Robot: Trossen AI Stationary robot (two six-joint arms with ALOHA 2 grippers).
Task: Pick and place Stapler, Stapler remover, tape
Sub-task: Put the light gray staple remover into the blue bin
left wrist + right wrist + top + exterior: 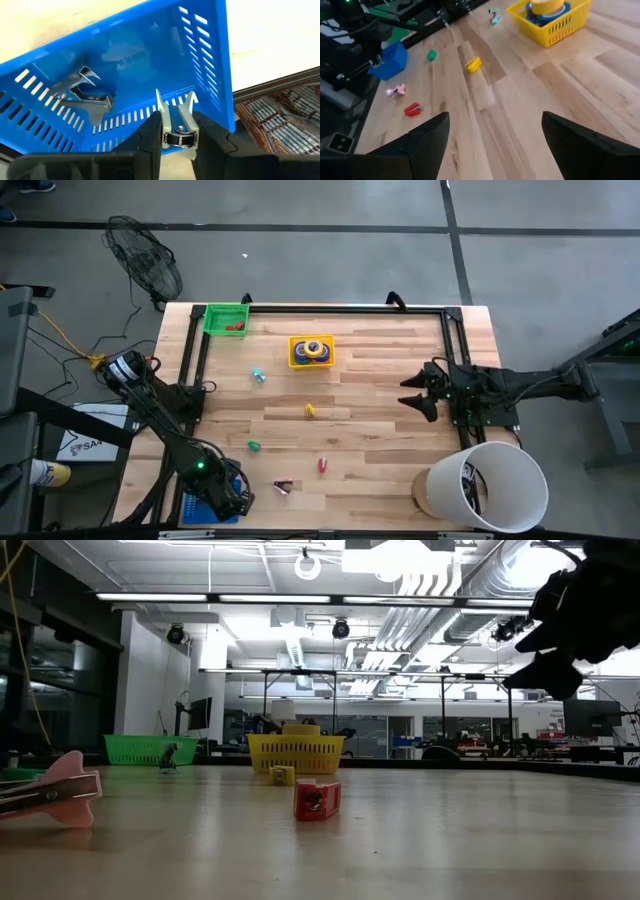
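My left gripper [228,498] is at the table's near left corner, over a blue slotted basket [150,60], and is shut on a silver metal staple remover [176,127]. A second silver staple remover [85,92] lies on the basket's floor. Tape rolls [313,348], blue and yellow-orange, are stacked in a yellow basket [555,27] at the table's far middle. My right gripper [410,392] hangs open above the table's right side, touching nothing. I see small staplers on the table, such as a red one and a yellow one. My left gripper pinches the silver staple remover between its two fingers by the hinge end with the dark pivot [177,139]. Its two metal claws [186,102] stick out past the fingertips toward the blue basket's slotted wall. Whether it touches the basket, I cannot tell.
Small pieces lie scattered on the wood: teal [258,376], yellow [310,411], green [254,446], red [322,465] and a pink one [284,487]. A green basket [226,318] stands at the far left edge. A white bucket [490,485] stands at the near right corner.
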